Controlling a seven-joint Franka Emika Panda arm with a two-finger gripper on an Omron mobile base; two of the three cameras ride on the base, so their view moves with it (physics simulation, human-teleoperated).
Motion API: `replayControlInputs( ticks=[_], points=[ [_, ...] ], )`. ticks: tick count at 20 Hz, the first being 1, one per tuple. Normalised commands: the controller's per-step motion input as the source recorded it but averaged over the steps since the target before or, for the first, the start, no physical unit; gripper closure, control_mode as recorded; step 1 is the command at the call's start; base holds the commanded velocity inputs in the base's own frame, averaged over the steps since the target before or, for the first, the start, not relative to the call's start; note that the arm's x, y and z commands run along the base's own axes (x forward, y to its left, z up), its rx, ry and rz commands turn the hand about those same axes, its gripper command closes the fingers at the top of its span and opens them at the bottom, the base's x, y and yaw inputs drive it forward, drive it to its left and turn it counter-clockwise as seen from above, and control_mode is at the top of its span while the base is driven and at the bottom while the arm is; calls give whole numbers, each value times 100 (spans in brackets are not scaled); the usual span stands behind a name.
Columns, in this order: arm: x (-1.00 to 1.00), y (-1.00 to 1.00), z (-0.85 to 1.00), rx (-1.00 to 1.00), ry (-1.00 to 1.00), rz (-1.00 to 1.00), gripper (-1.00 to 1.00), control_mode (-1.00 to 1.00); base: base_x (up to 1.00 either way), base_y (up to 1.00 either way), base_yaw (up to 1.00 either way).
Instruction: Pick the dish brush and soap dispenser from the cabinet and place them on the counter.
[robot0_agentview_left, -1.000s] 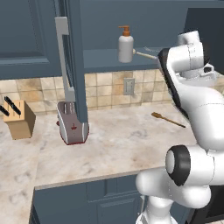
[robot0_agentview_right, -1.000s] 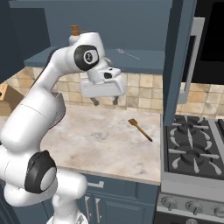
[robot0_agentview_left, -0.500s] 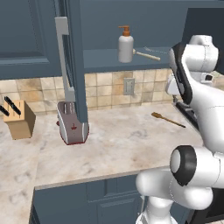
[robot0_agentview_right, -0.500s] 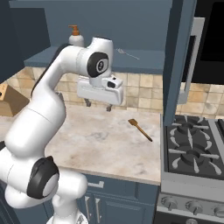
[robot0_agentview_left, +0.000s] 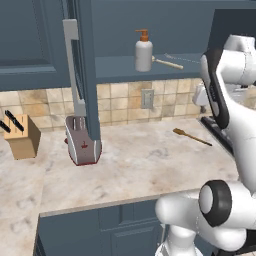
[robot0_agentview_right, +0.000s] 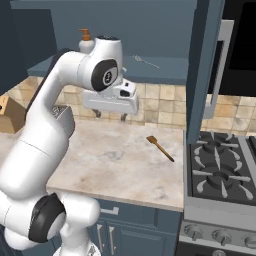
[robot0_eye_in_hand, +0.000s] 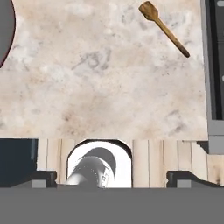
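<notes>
The white soap dispenser (robot0_agentview_left: 143, 50) with its orange pump stands on the shelf of the open cabinet (robot0_agentview_left: 82, 75). Right of it on the same shelf lies the pale dish brush (robot0_agentview_left: 168, 62). In the right base view the dispenser (robot0_agentview_right: 86, 42) peeks out from behind my arm. My gripper (robot0_agentview_right: 110, 116) hangs open below shelf height, pointing down at the counter (robot0_agentview_right: 115, 160), with nothing in it. In the hand view its fingertips (robot0_eye_in_hand: 43, 177) stand wide apart in front of the wooden floor and my own base.
A brown wooden spatula (robot0_agentview_left: 192, 136) lies on the counter near the stove (robot0_agentview_right: 220, 175). A toaster (robot0_agentview_left: 82, 145) and a knife block (robot0_agentview_left: 20, 135) stand to the left. A thin grey fork (robot0_agentview_right: 145, 61) lies on the shelf. The right cabinet door (robot0_agentview_right: 202, 75) stands open.
My arm has swung its upper links slightly lower. The hand has levelled out to point straight down and drifted slightly left over the counter. The jaws stayed open.
</notes>
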Motion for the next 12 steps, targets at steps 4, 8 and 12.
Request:
replayControlInputs(
  ticks=[4, 8, 12],
  points=[
    [-12, 6, 20, 0, -40, 19, -100, -100, 0, 0, 0],
    [0, 8, 28, 0, -30, 24, -100, -100, 0, 0, 0],
    [3, 1, 21, -3, -9, 14, -100, -100, 0, 0, 0]
  ],
)
